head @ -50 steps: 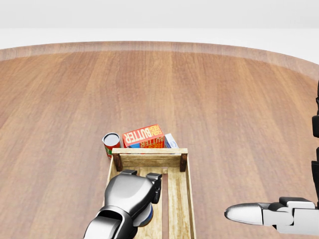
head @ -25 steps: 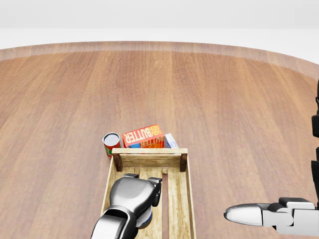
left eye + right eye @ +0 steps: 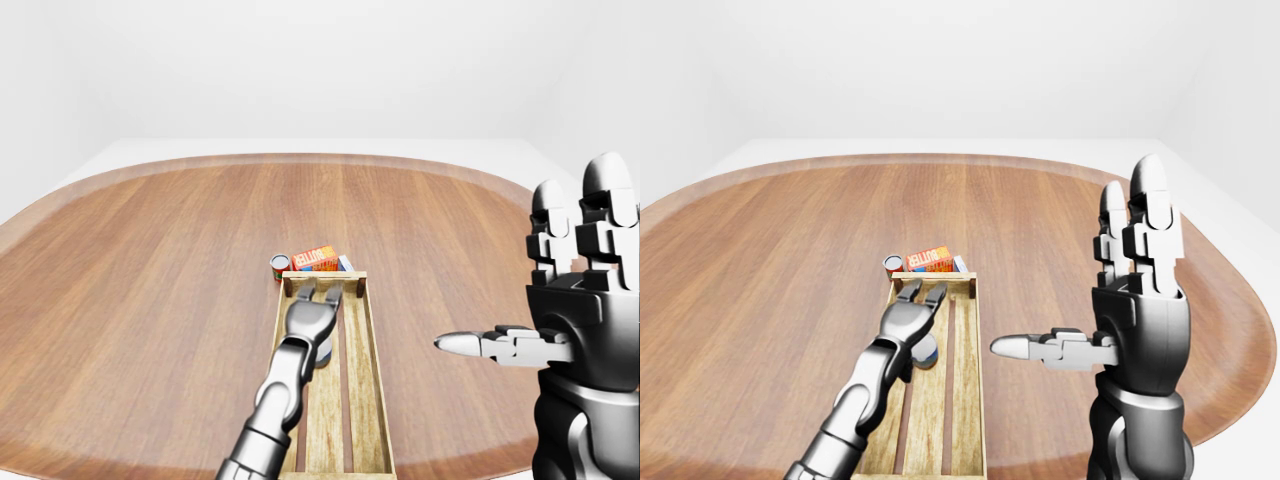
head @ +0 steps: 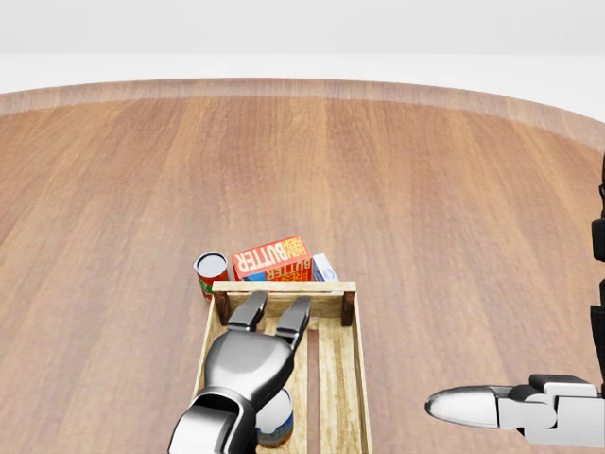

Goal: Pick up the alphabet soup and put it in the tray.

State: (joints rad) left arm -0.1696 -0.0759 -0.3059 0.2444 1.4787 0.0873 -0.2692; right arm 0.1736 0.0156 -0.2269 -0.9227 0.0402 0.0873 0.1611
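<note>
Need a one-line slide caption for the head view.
Left robot hand, fingers open, over a can standing in the wooden tray; butter box and red can beyond it.

My left hand [image 4: 248,364] has a glossy silver shell with dark grey fingers. My right hand [image 3: 1137,330] shows blocky grey segments, black joints and rounded silver fingertips [image 3: 1008,347].

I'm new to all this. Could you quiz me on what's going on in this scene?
1. True or false: the left hand has its fingers spread open over the tray.
2. Which thing stands in the tray beneath that hand: (a) the butter box, (b) a can, (c) nothing?
3. Fill in: the red can stands on the ____, outside the tray.

Key: 1 true. 2 b. 3 table.
</note>
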